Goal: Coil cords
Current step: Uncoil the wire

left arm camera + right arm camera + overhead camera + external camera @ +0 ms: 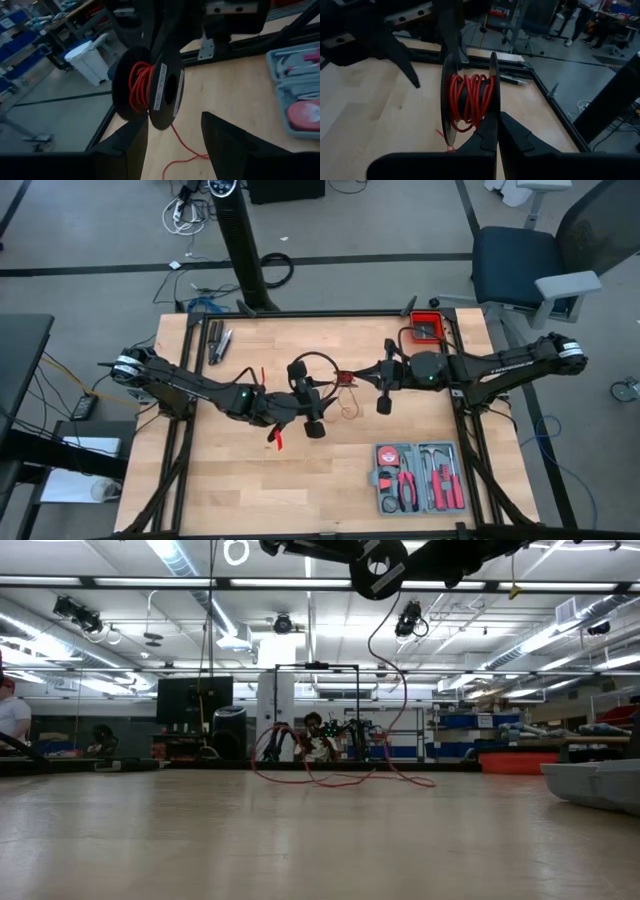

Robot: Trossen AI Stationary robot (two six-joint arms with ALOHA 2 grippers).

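The red cord (470, 100) is partly wound on a black spool (492, 95), which the right gripper (497, 127) pinches by one flange, jaws pressed together on it, up above the middle of the surface (200, 490). Just across, the left gripper (172, 132) hangs with fingers spread, holding nothing. Farther down, the slack trails in loose loops on the wood. Probably best to feed that slack in evenly, keeping light tension so turns don't slip off.

The white label strip on the black spool (161, 87) carries print too small to read.
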